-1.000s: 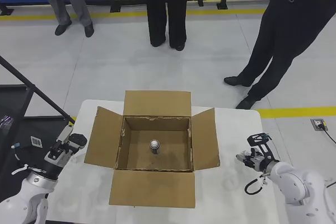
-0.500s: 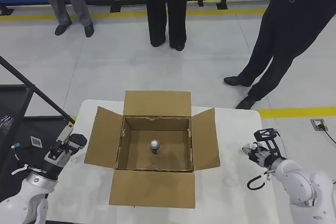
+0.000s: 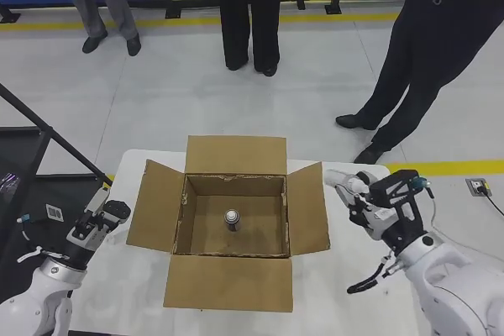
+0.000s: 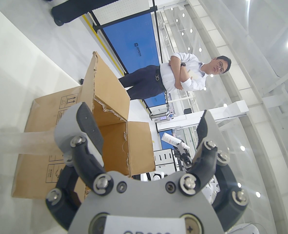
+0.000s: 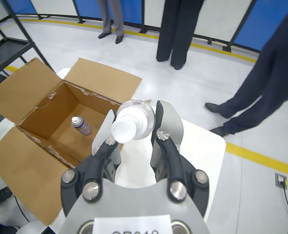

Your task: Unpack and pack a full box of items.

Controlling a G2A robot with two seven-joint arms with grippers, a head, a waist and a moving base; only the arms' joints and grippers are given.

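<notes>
Now the right gripper [image 3: 359,204] has come up and in from the table's [image 3: 353,277] right edge, where it sat lower a second ago. It hangs just beside the box's [image 3: 235,155] right flap [image 3: 309,210]. Its jaws are drawn narrow on a bottle [image 3: 338,180], which sticks out toward the box. The left gripper [image 3: 109,208] has not moved: it waits at the table's left edge, near the left flap, jaws spread wide with nothing between them. The can [image 3: 232,218] stays where it was, standing about mid-floor in the box.

The raised right flap stands between the bottle and the box's inside, and all four flaps are folded outward. A black rack [image 3: 17,168] stands off the table on the left arm's side, and an outlet [image 3: 477,186] with a cable sits on the floor to the right.

From the right wrist I see the bottle end-on, its white cap toward the camera and a finger pressed on either side of the clear body. That view also shows the can's purple label, where the top view gives me just its round top. The left wrist view shows the box's outer wall, with printed marks and a strip of tape, and far off beyond the box the bottle held up by the other arm.
</notes>
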